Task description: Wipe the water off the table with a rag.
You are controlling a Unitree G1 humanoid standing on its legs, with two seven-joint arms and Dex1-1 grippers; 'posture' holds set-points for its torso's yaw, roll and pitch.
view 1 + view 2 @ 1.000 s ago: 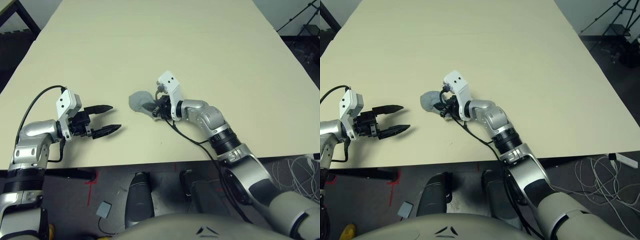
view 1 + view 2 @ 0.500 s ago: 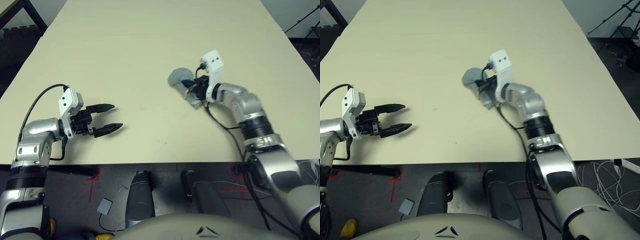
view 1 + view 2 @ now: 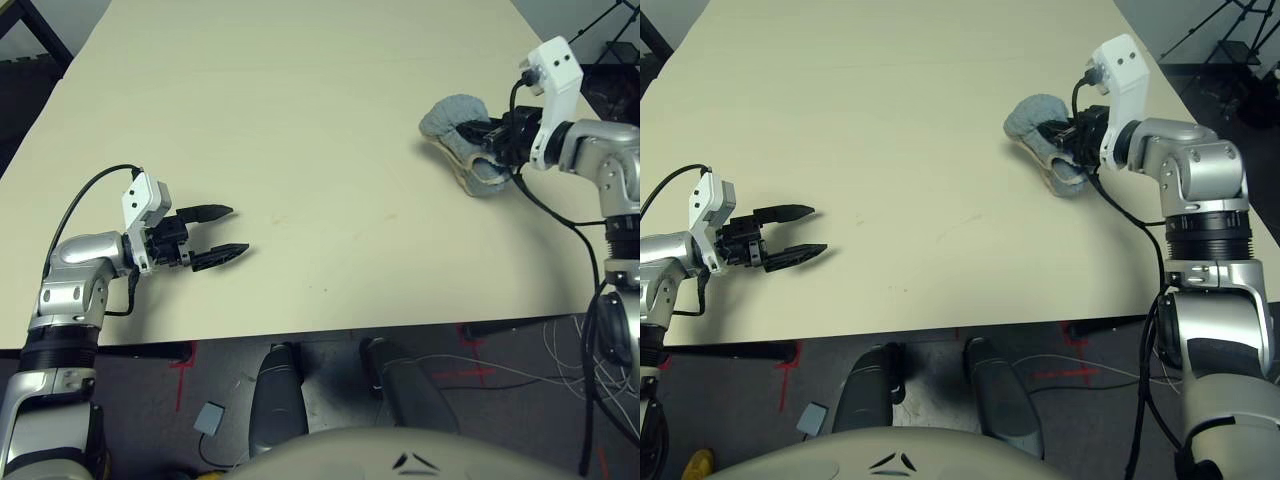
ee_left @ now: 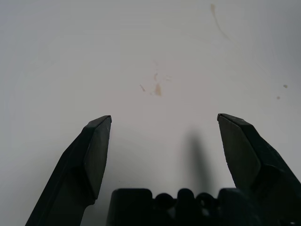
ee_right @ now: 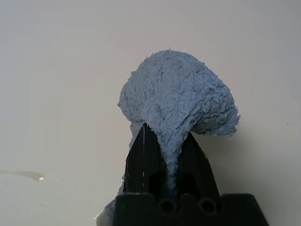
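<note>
right gripper: clenched on blue-grey terry rag (image 3: 462, 118)
left gripper (image 3: 221, 234): released, fingers apart
cream-beige matte table (image 3: 250, 120): small brownish droplets (image 4: 158, 89)

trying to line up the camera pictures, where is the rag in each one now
Left eye view: the rag, right of centre in the upper half, held by the right end effector
Right eye view: right of centre, upper half
Left wrist view: not in it
Right wrist view: upper middle down to the bottom edge, pinched between the fingertips
Shared landmark: the pale tabletop
</note>
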